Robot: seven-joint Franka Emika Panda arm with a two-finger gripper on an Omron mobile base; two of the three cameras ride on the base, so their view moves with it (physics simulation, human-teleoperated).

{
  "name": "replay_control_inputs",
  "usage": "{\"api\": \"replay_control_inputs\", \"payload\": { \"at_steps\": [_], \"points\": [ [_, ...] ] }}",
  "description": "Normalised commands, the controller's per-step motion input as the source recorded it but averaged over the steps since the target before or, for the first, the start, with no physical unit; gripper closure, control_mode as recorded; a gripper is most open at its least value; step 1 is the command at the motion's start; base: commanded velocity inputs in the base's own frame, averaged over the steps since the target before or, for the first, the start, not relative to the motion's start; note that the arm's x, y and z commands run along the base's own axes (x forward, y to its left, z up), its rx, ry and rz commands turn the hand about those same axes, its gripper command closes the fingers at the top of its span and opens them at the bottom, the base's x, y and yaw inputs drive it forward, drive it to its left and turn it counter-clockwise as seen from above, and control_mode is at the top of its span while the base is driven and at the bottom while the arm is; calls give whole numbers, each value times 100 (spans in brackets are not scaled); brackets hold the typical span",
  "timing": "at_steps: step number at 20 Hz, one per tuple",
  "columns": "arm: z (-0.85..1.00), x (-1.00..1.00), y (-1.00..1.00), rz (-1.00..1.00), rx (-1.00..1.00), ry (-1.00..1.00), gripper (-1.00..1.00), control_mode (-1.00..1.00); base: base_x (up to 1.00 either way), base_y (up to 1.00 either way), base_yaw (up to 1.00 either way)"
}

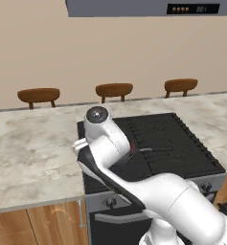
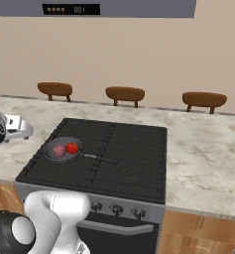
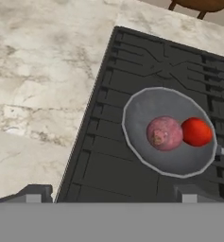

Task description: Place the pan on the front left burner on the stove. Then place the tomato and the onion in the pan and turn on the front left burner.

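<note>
Where the marbled beige counter (image 2: 203,149) meets a plain tan wall, 3 brown wooden stools (image 2: 125,94) stand behind it and a grey hood (image 2: 139,7) hangs overhead. The stove (image 2: 134,149) is a black field of ridged grates with a grey steel front and round knobs (image 2: 117,209). On the front left burner (image 3: 108,156) rests the pan (image 3: 142,137), shallow, round, dark grey, its thin straight handle running right. Inside it lie the dull pinkish onion (image 3: 164,133) and the glossy red tomato (image 3: 196,131), touching. The gripper (image 3: 111,194) hangs over the stove's left edge with its jaws spread wide and empty, the pan ahead of them, nearer the right fingertip.
</note>
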Motion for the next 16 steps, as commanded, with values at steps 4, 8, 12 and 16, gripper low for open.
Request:
{"api": "replay_control_inputs", "payload": {
  "at_steps": [4,8,12,16],
  "points": [
    [0,-44,45,0,-21,-8,-100,-100,0,0,0],
    [-9,-39,34,0,-19,-6,-100,-100,0,0,0],
    [-21,-38,22,0,-14,-12,-100,-100,0,0,0],
    [-35,-38,11,0,-10,-18,-100,-100,0,0,0]
  ]
}}
